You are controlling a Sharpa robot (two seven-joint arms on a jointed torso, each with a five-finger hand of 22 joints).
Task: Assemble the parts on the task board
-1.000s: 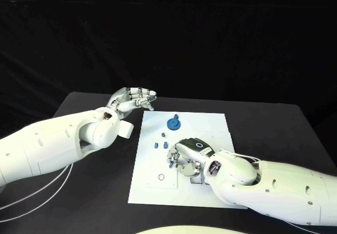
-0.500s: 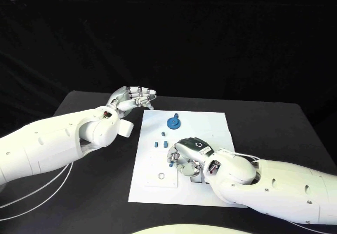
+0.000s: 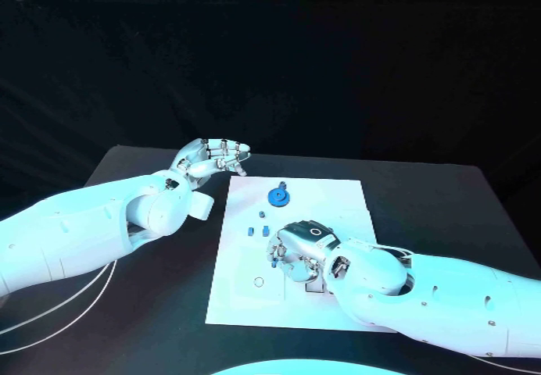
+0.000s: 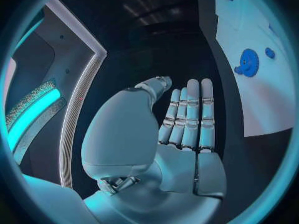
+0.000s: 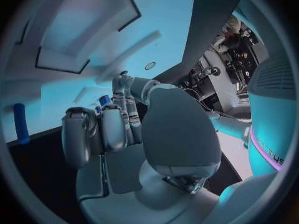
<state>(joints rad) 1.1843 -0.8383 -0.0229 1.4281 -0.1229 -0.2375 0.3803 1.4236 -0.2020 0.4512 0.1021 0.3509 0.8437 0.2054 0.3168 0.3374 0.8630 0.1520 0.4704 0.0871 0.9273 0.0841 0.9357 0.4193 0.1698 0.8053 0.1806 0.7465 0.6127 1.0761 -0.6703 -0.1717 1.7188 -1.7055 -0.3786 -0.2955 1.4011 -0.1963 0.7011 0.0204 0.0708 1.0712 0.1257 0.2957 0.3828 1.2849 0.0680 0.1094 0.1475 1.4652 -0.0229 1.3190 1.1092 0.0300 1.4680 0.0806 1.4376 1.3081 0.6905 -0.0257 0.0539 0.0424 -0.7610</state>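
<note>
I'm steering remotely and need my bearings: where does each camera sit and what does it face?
Head view: on the robot's head, looking down at the task board; both arms enter.
Left wrist view: behind the left robot hand, facing the board's edge and the blue gear.
Right wrist view: behind the right robot hand, close over the board.
Shared: head and left wrist both show the gear.

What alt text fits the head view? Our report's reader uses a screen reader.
The robot's right hand is held above the white task board, near small blue parts and a blue gear. The left hand hangs, holding nothing, at the board's far left corner.
</note>
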